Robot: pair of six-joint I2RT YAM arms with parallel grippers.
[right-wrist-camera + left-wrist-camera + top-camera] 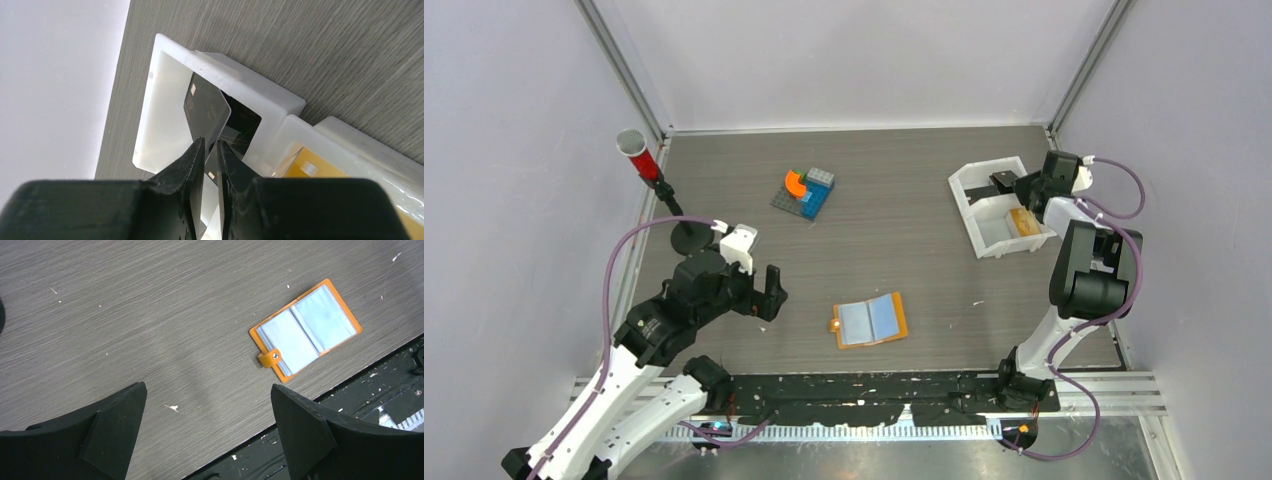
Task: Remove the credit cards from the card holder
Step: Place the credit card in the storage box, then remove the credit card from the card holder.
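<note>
The worktop (924,270) is mostly bare, which leaves both arms room to work. At its far right sits the white two-compartment tray (965,205), which I take to be the drop point for what comes out. The card holder (870,321) lies open and flat near the front edge, sleeves up. Both facing sleeves look pale and empty to me, so this spread seems done.

My left claw (208,390) hangs wide just left of the holder, clear of it and holding nothing, probably parked ready to steady it.

My right claw (210,142) is over the tray's far compartment, jaws a narrow slit apart. A dark credit card (202,105) leans there, its lower edge at the tips. I cannot tell whether it is gripped or free.
</note>
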